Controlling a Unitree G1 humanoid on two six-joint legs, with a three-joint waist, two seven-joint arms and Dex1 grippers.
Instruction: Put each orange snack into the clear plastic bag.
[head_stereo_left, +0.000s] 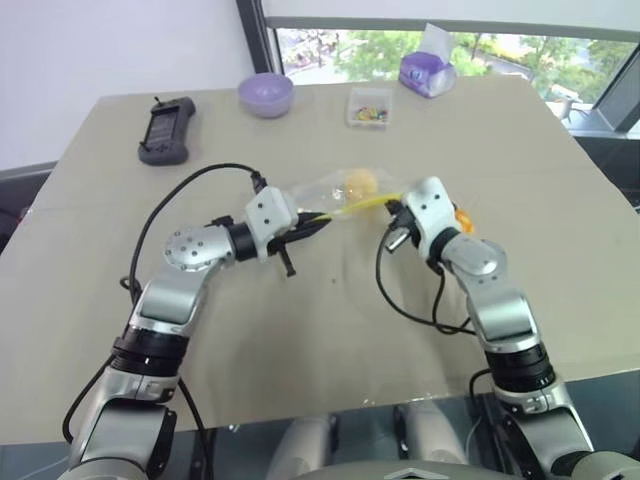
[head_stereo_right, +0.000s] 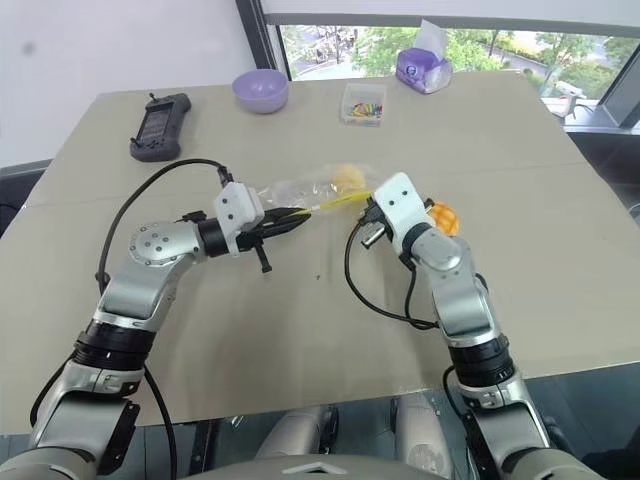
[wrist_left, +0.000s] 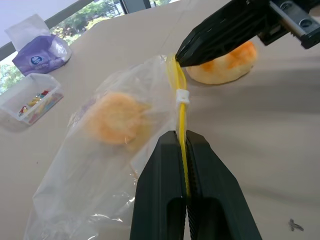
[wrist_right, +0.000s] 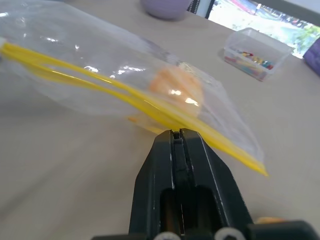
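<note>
Film of the clear plastic bag (wrist_left: 95, 165) looks limp and slippery; left gripper (wrist_left: 185, 150) and right gripper (wrist_left: 184, 59) both pinch its stiffer yellow strip (wrist_left: 182, 112), the surest hold, bun (wrist_left: 226, 64) lying just beyond the right gripper.

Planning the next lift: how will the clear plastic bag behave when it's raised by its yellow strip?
Probably floppy: the clear plastic bag is thin, crinkled film, sagging below the yellow strip. The snack inside likely slides to the lowest corner. The film looks slick, so a pinch on it may slip.
</note>
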